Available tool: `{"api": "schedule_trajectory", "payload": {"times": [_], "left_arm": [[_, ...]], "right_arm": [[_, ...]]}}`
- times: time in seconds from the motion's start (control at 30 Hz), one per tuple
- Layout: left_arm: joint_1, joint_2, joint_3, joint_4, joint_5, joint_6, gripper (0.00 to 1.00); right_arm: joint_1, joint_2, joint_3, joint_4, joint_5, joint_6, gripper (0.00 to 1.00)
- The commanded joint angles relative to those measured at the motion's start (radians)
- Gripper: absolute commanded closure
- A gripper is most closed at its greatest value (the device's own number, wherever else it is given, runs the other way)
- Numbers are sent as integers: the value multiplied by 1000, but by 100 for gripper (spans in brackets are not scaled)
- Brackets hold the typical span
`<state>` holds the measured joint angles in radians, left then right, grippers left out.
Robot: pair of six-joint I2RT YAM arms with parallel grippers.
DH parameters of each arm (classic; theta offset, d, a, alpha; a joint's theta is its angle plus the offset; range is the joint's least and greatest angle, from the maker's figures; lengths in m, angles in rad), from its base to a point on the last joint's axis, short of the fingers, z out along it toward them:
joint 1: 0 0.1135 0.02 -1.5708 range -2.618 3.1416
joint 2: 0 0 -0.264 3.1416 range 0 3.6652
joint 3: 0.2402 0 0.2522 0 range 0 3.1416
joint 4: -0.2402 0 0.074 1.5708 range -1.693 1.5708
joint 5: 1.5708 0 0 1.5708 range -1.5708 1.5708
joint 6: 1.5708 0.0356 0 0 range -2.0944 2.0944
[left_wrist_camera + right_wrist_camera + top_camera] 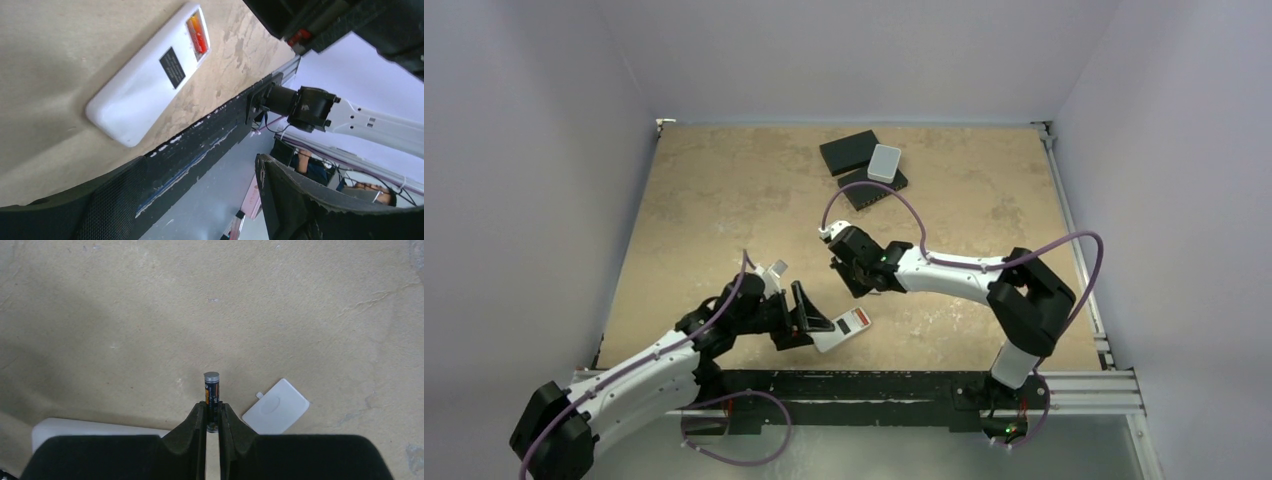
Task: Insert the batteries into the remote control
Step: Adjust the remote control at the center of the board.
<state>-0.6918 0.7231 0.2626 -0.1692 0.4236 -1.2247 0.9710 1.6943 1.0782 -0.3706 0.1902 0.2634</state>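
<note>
Black battery [211, 390] clenched in the right claw [212, 415] awaits seating in the white remote [846, 327] beside the released left claw [801, 318], a move demanding careful alignment.

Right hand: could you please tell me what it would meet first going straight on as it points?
Probably bare tabletop, the battery in the right hand touching first; the white cover lies aside. Depth is unclear.

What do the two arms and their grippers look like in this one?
Both arms have white links with black joint housings: left arm, right arm. A purple cable loops along each. The left gripper and right gripper have black, wedge-shaped, textured fingers.
</note>
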Motion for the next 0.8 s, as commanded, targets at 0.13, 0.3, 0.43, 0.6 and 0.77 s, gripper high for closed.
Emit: {"api": "schedule_trajectory", "payload": {"times": [0.13,0.3,0.43,0.6,0.77], "left_arm": [[-162,93,-5,221,-57,-111,22],[-302,158,-6,308,-152,-179,22],[-395,250,60,278,-258,-176,23],[-442,280,96,208,-410,-192,23],[-463,328,88,235,-488,-242,23]], "right_arm": [[-33,33,55,50,-84,-60,100],[-44,36,40,55,-98,-61,100],[-51,27,22,64,-114,-56,100],[-58,34,12,69,-128,-63,100],[-67,37,-1,81,-141,-65,100]]}}
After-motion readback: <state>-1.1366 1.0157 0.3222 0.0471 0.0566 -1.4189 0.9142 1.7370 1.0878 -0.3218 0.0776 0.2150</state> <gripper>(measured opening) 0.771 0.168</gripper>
